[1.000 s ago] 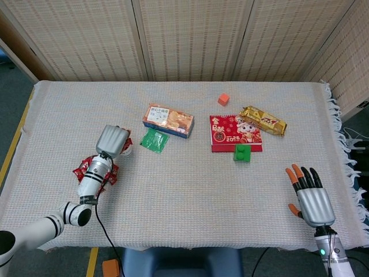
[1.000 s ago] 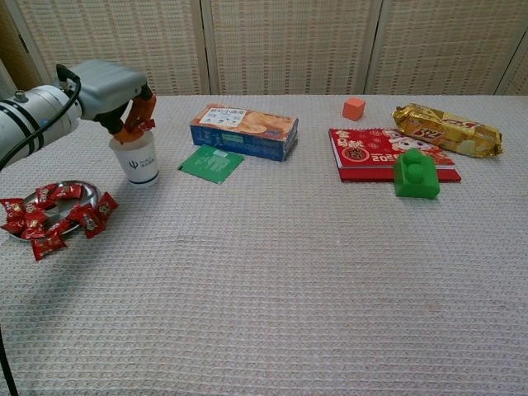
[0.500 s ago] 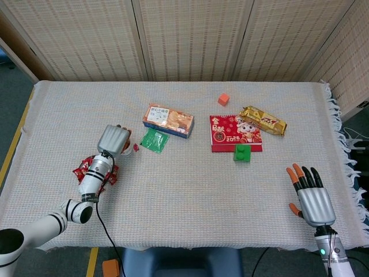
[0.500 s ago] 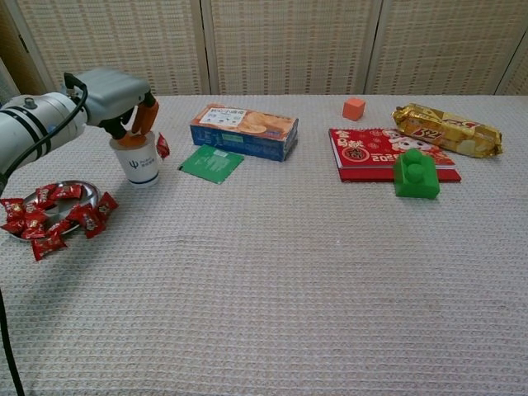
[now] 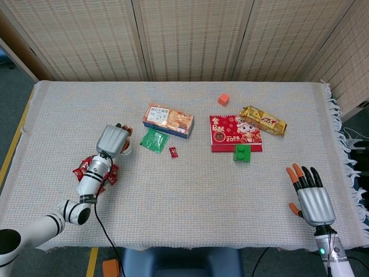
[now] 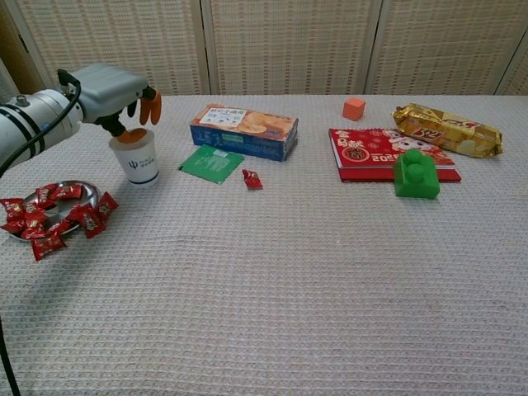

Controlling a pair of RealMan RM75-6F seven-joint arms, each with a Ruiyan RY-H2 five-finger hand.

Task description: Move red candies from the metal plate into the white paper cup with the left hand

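Nearest, at three o'clock over the table, the right hand point(image 5: 311, 199) hovers with fingers spread wide, holding nothing. At nine o'clock red candies point(image 6: 48, 221) heap on the metal plate point(image 6: 85, 192), and just beyond, the left hand point(image 6: 111, 91) hovers over the white paper cup point(image 6: 139, 159), fingers apart and empty. One stray candy point(image 6: 252, 179) lies on the cloth beside the green packet point(image 6: 211, 162), well clear of the cup.

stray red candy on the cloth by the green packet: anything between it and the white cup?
Nothing visible. The candy lies on bare cloth right of the green packet; only the packet's near corner sits beside the straight path to the cup, under the left hand.
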